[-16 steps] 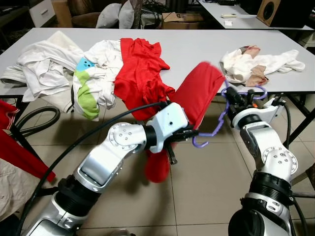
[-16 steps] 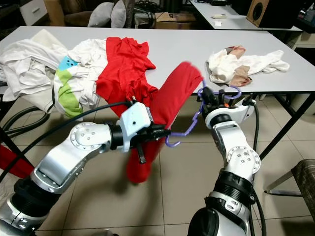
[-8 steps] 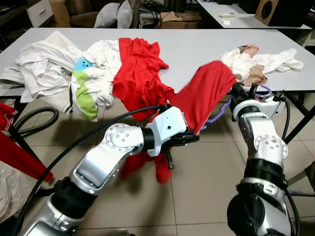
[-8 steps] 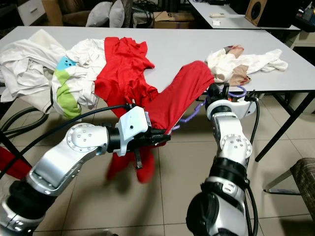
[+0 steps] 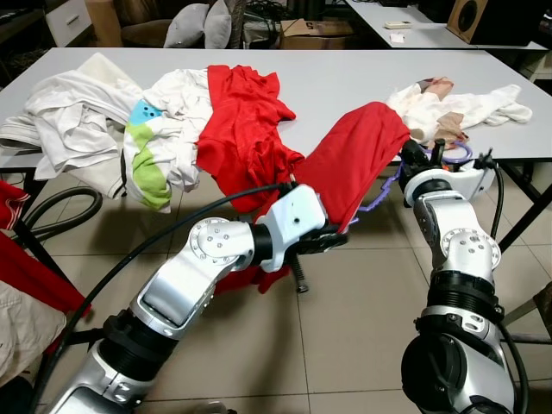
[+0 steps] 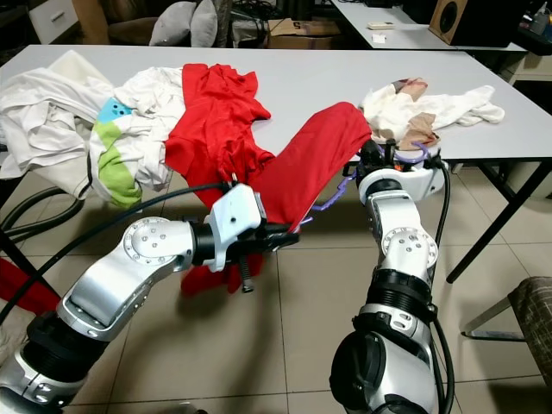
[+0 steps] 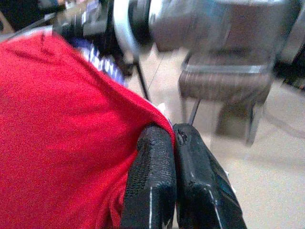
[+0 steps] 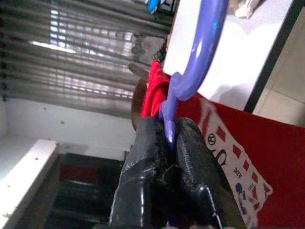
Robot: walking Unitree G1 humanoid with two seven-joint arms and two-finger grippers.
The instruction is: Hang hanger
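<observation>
A long grey table (image 5: 345, 86) spans the room, with a heap of white clothes (image 5: 86, 112) and a red shirt (image 5: 246, 121) spilling over its near edge toward the robot's left, and a smaller pale bundle (image 5: 448, 108) toward its right.

In front of the table, a red garment (image 5: 354, 168) stretches as a taut slope between the two arms. The left gripper (image 5: 323, 243) is pinched tight on its lower hem, low and near the robot. The right gripper (image 6: 376, 160) is clamped on the purple hanger (image 5: 379, 191), up by the table edge. The hanger's long axis runs diagonally, from the right gripper down toward the left one, and much of it shows outside the cloth.

The right arm is therefore the nearer to the hanger. Any hanging move likely turns on lifting that end, hook first. No rail can be made out in the head views.

The right wrist view adds that the black fingers (image 8: 195, 167) grip the hanger stem just beneath its hook (image 8: 200, 43). The left wrist view shows the pads (image 7: 152, 176) meeting on a fold of red fabric.
</observation>
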